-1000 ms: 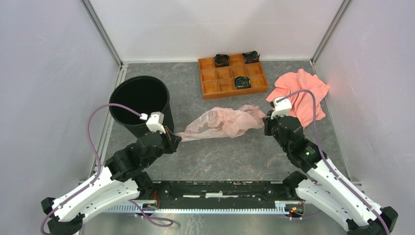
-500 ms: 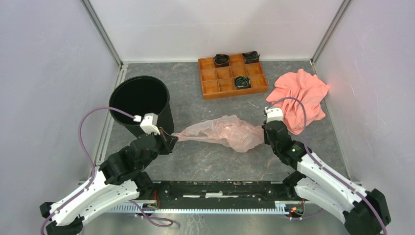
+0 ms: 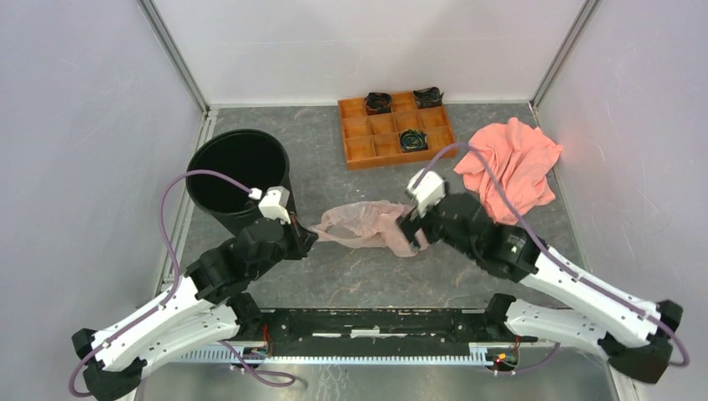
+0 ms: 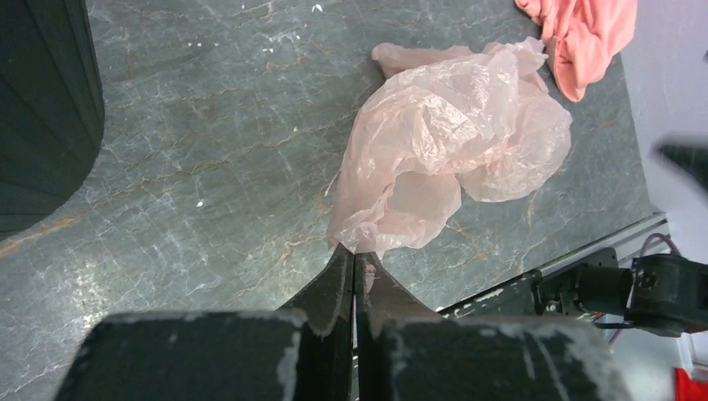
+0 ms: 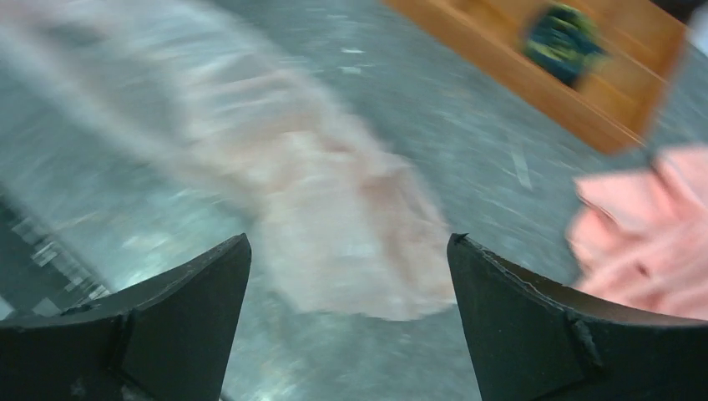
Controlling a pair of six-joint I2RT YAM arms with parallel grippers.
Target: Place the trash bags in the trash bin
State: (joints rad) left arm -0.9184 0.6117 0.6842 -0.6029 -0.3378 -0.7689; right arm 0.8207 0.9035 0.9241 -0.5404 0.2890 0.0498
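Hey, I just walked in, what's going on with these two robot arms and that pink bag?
The left gripper is pinched shut on one end of the thin pink trash bag, which lies crumpled on the table. The right gripper hangs open over the bag's other end, gripping nothing. The black trash bin stands just beyond the left gripper, and the bag is not in it yet.

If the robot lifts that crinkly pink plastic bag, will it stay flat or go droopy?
Probably droopy: the thin, crinkly pale pink plastic bag lies in soft crumpled folds. It likely weighs very little, since you can see through it. It may slip, as the left claw pinches only its edge.
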